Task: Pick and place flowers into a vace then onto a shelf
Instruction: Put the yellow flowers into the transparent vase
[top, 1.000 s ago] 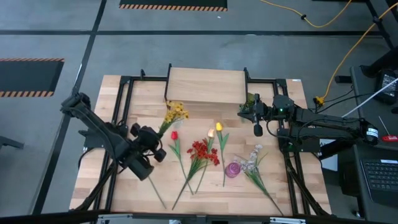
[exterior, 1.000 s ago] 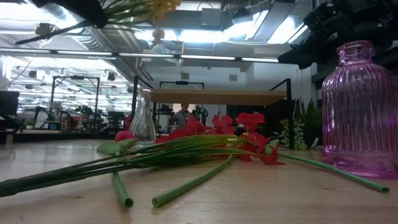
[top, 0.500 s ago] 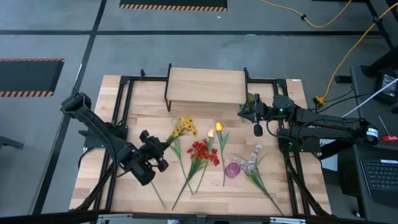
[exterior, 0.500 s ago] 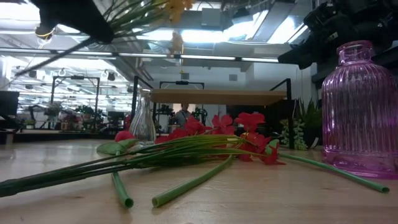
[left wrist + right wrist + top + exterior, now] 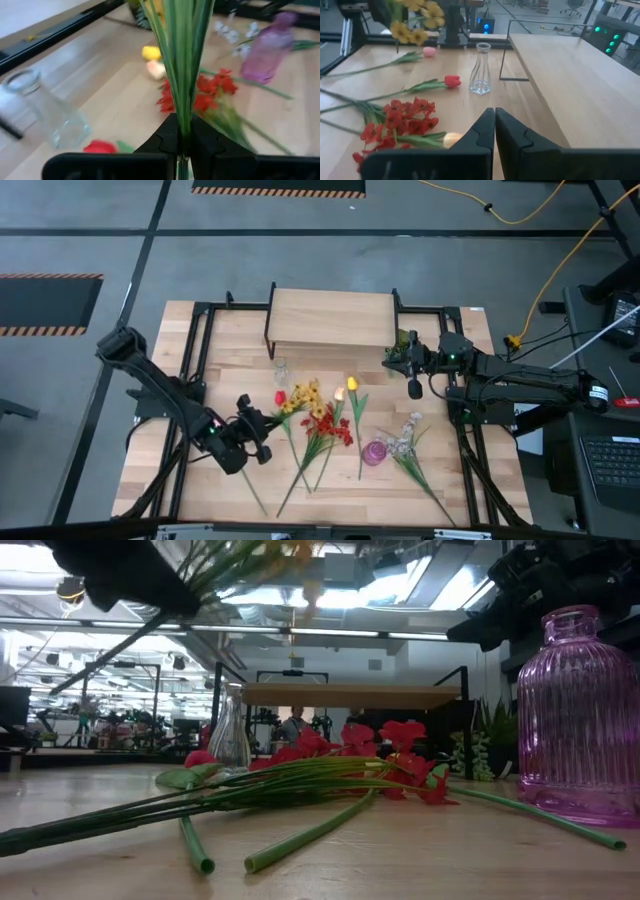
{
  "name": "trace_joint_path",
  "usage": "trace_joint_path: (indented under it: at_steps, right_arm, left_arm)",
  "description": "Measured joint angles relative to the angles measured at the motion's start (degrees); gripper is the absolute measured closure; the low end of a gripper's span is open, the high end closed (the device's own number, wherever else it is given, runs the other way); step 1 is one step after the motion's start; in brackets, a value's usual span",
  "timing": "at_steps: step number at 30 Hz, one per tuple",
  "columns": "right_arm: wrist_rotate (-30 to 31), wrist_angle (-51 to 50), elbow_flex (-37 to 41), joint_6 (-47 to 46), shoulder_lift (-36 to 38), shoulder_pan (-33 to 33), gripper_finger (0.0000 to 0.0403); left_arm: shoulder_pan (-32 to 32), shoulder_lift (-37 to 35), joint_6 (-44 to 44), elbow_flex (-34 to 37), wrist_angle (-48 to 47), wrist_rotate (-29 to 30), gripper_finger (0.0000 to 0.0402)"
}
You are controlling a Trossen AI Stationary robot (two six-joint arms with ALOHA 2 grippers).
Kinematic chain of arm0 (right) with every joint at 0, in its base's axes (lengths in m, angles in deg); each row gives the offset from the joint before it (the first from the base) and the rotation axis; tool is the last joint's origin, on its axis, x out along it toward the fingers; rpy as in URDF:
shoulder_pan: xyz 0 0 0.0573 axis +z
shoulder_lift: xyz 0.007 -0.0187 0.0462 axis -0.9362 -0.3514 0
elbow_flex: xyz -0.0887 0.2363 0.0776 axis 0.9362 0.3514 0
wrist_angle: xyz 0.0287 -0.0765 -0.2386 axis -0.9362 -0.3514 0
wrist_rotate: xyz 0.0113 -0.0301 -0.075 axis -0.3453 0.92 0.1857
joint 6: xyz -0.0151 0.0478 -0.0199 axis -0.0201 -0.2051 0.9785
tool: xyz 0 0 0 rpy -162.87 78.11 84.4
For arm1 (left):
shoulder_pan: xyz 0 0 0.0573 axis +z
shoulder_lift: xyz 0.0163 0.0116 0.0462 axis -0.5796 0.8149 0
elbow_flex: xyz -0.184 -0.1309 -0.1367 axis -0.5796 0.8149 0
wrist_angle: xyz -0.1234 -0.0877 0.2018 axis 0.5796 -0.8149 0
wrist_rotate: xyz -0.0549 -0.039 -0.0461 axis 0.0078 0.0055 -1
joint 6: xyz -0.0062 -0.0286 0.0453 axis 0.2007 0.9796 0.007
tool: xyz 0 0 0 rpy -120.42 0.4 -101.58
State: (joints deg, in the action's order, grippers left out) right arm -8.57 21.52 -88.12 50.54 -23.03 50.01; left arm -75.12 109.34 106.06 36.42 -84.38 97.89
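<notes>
My left gripper [image 5: 262, 420] is shut on a yellow spray of flowers [image 5: 304, 395] and holds it above the table's middle left; its blossoms hang over the red tulip [image 5: 280, 397] and the red spray [image 5: 326, 423]. A clear glass vase [image 5: 281, 367] stands upright near the shelf [image 5: 330, 318]. A pink ribbed vase [image 5: 374, 452] stands by the white spray [image 5: 405, 435]. Three tulips [image 5: 346, 388] lie mid-table. At the far right, my right gripper [image 5: 413, 388] hangs shut and holds nothing. My left gripper pinches the yellow spray's bundled green stems [image 5: 182, 125] between its two fingers, partway along them. The stems run on forward past the fingertips, and one stem end [image 5: 100, 650] sticks out behind. The spray is lifted clear of the table, slanting up toward the blossoms [image 5: 415, 22].
The flowers' long green stems [image 5: 300, 835] lie fanned toward the near edge. The black frame rails [image 5: 200, 330] run along the table's left and right sides. A small green plant [image 5: 403, 340] sits by the shelf's right end. Bare wood lies left of the clear vase.
My left gripper has sunk and gone a little toward the table's right edge, rolling as it went. The yellow spray has swung with it: its blossoms have gone from the shelf's near left corner down over the red tulip and red spray.
</notes>
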Motion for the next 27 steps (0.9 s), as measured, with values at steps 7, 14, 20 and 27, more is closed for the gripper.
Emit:
trace_joint_path:
  at_steps: [7, 14, 20, 27]
  right_arm:
    - [-3.8, 0.9, 0.0, -1.2, 0.0, 0.0, 0.0385]
    - [-5.4, 1.0, 0.0, -1.2, 0.0, 0.0, 0.0385]
    - [-5.4, 2.6, 0.0, -1.2, 0.0, 0.0, 0.0385]
    - [-5.4, 2.8, 0.0, 0.2, 0.0, 0.0, 0.0385]
  left_arm:
    - [0.9, -4.6, -9.8, 5.8, 12.0, -2.4, 0.0384]
    - [4.3, -8.5, -24.7, 12.2, 27.9, -6.8, 0.0384]
    - [8.7, -12.0, -37.4, 15.9, 38.8, -13.6, 0.0384]
    - [15.1, -16.7, -44.1, 23.3, 51.0, -19.1, 0.0384]
